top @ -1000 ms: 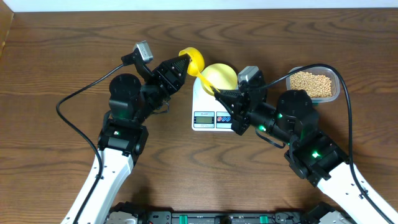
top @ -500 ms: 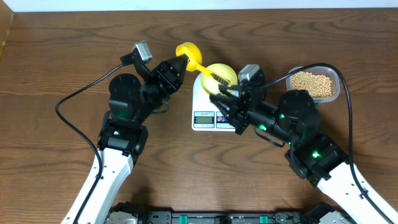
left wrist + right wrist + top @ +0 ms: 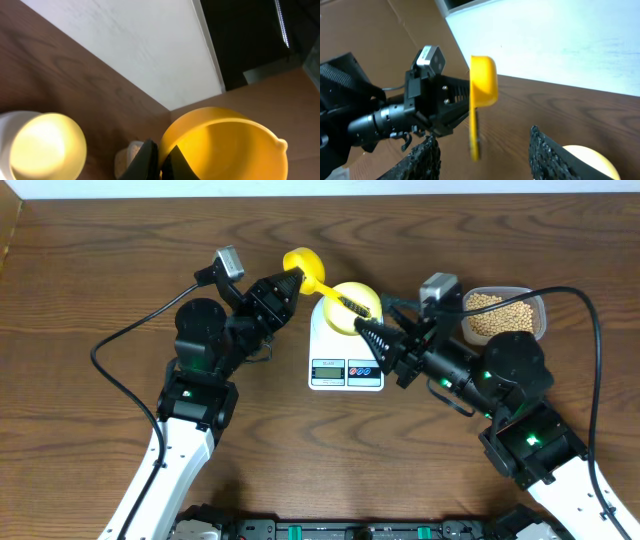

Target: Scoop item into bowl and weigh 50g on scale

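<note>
Your left gripper (image 3: 291, 281) is clamped on the scoop (image 3: 303, 264) at its neck. It's stiff, light, slick plastic, so hold it firmly there. Your right gripper (image 3: 370, 342) stands apart and empty, just short of the bowl (image 3: 362, 298) on the scale (image 3: 345, 383). The loose, rolling beans (image 3: 500, 315) sit behind it in the tub (image 3: 541, 308).

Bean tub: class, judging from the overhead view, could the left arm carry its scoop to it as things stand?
Probably not directly. The left gripper, shut on the scoop, sits left of the bowl, while the open right gripper and its arm lie between it and the tub on the far right.
</note>
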